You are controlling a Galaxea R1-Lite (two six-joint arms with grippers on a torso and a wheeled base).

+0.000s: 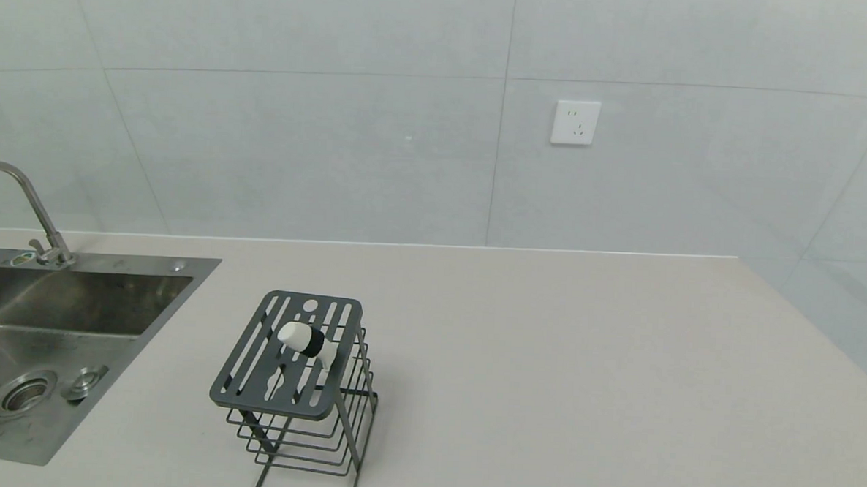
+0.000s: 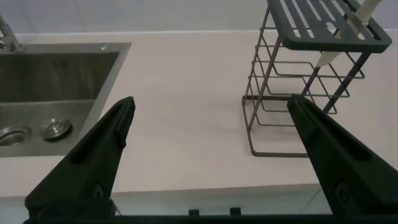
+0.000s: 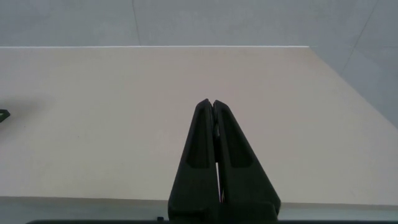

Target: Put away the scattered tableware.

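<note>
Utensil (image 1: 306,339) with a white handle and a black band sits in the rack (image 1: 252,371), poked through one of the slots in the rack's flat top plate and leaning at a tilt. From my left wrist camera I see the same utensil (image 2: 363,14) rising above the top plate, with its pale lower part hanging down inside the wire frame of the rack (image 2: 281,78). What kind of utensil it is I cannot tell.

The rack is dark grey, a slotted plate on a wire cage, and it stands on the pale countertop (image 1: 582,352) just beside the sink (image 1: 111,262), near the counter's front edge.

My left gripper (image 2: 211,101) is released, its two black fingers (image 2: 99,158) spread wide with nothing between them. It hangs above the counter's front edge, with the sink (image 2: 62,59) to one side of it and the rack to the other, apart from both.

My right gripper (image 3: 212,103) is clenched, the two fingers pressed flat together and gripping nothing. It is over a bare stretch of countertop (image 3: 112,112), well apart from the rack.

The sink is stainless steel, sunk into the counter at my left, with a round drain (image 1: 26,394) and a loose stopper (image 1: 85,380) lying next to it in the basin. A curved metal faucet (image 1: 38,208) stands at the sink's back rim. Behind the counter is a wall (image 1: 298,150) of large pale grey tiles with a white outlet (image 1: 575,122) mounted on it
</note>
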